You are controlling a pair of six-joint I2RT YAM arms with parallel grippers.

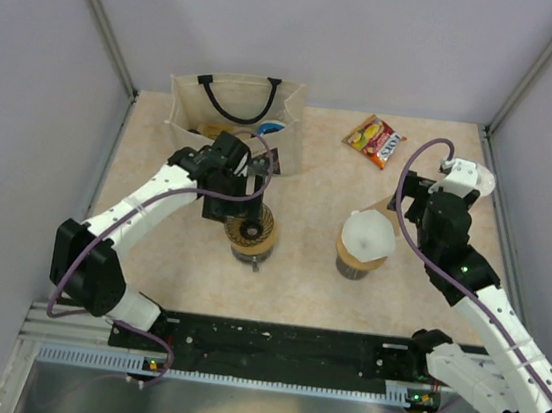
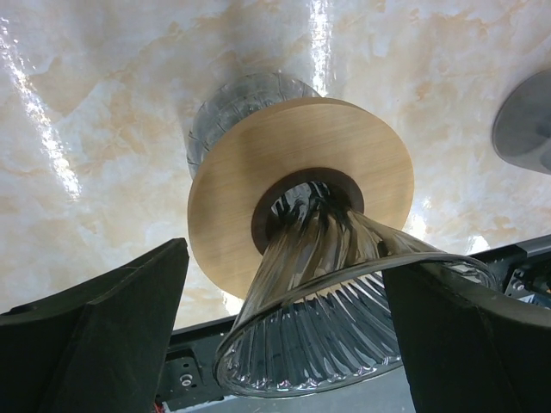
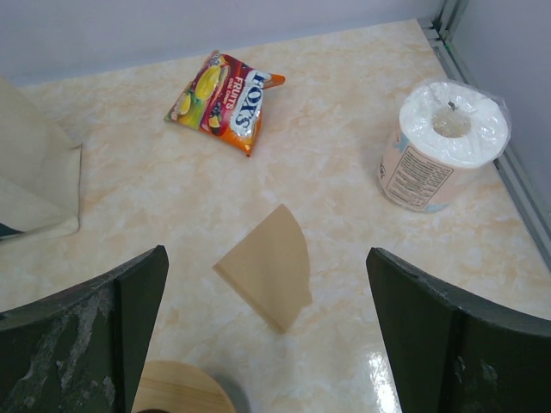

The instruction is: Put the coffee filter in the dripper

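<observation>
Right gripper [image 3: 265,254] stands wide, the coffee filter [image 3: 270,277] lying flat well below its jaws — better to pinch one edge. Left gripper [image 2: 286,258], also wide, flanks the dripper [image 2: 232,189] — keep that steady.

My left arm [image 1: 145,206] reaches from the near-left corner toward the middle of the bench, its left gripper [image 2: 288,262] spread wide. My right arm [image 1: 486,303] stretches up along the right edge, right gripper [image 3: 267,258] likewise parted, facing the far edge.
</observation>
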